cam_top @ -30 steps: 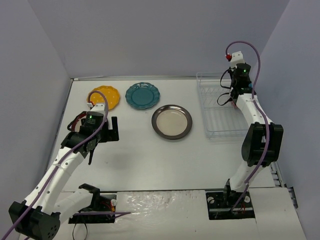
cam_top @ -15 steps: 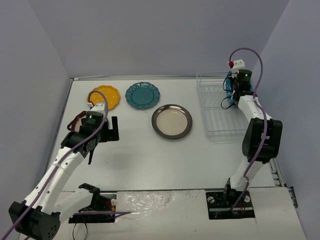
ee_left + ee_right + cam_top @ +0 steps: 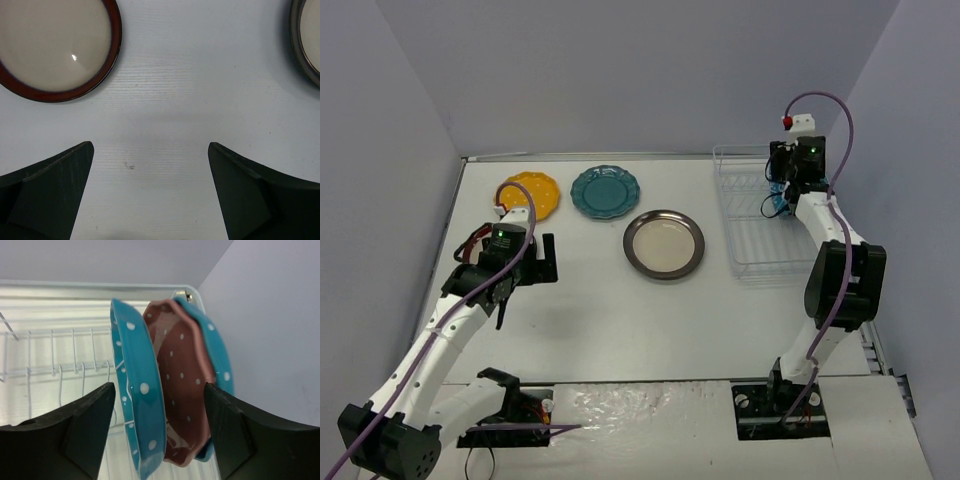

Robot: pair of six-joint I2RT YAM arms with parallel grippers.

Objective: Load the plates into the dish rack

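Three plates stand on edge at the far end of the dish rack [image 3: 60, 355]: a blue dotted one [image 3: 142, 405], a pink dotted one [image 3: 180, 400] and another blue one [image 3: 217, 360] behind. My right gripper [image 3: 159, 387] is open, its fingers straddling the front blue and pink plates. From above, the rack [image 3: 750, 240] is at the right, with the right gripper [image 3: 782, 185] over its far end. A yellow plate [image 3: 529, 193], a teal plate [image 3: 605, 191] and a brown-rimmed plate [image 3: 664, 243] lie flat. My left gripper [image 3: 150, 146] hangs open over bare table, near a maroon-rimmed plate [image 3: 55, 45].
The rack's near slots [image 3: 760, 255] hold nothing. Grey walls close in the table on the left, back and right. The brown-rimmed plate's edge [image 3: 306, 40] shows at the right of the left wrist view.
My right gripper has opened and let go of the blue dotted plate, which now stands in the rack. The right wrist moved down slightly. The left arm has not moved.
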